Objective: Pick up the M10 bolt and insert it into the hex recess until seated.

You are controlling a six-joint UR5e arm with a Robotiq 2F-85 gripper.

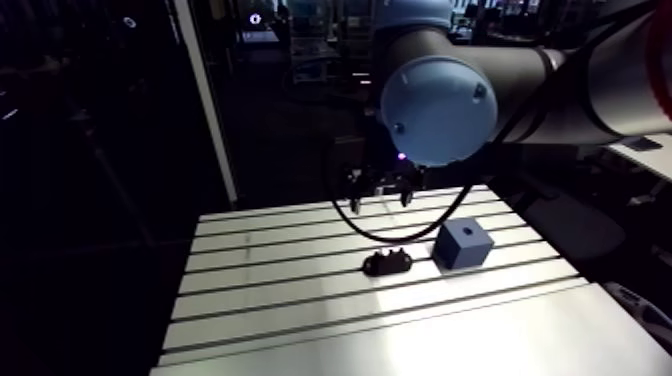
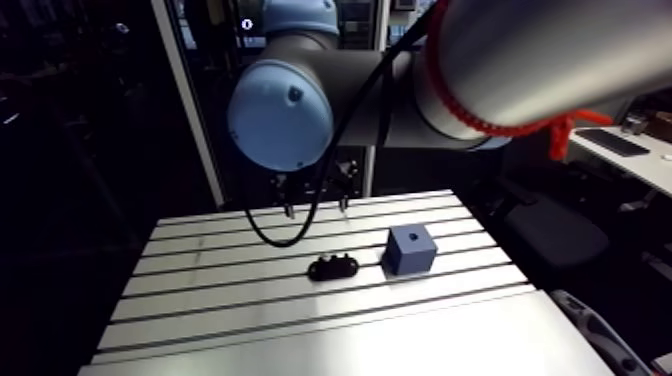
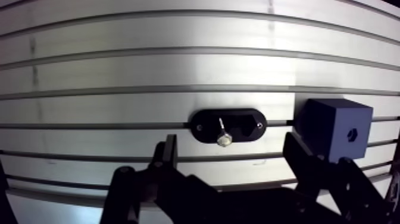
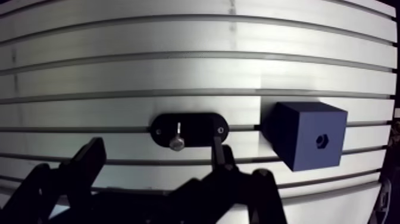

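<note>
Slotted aluminium table (image 1: 280, 300) with two items, read from left to right. At left, a black oval holder (image 3: 228, 126) lies flat across one slot. The M10 bolt (image 3: 222, 132) rests in its central cradle, standing upright, with the silver head up and the shank pointing down. At right, just beside the holder but not touching it, stands a dark blue cube (image 3: 333, 128). The hex recess (image 4: 321, 141) is in its upper face and is unfilled.

Gripper (image 3: 231, 149): in the wrist view both fingers (image 3: 168, 156) are spread wide with nothing between them, so it is released and grasps nothing. The bolt head lies ahead of the gap, nearer the left finger, while the right finger overlaps the cube's near edge. In the arm view the gripper hangs above the table's far rows, beyond the holder and clear of both items.
</note>
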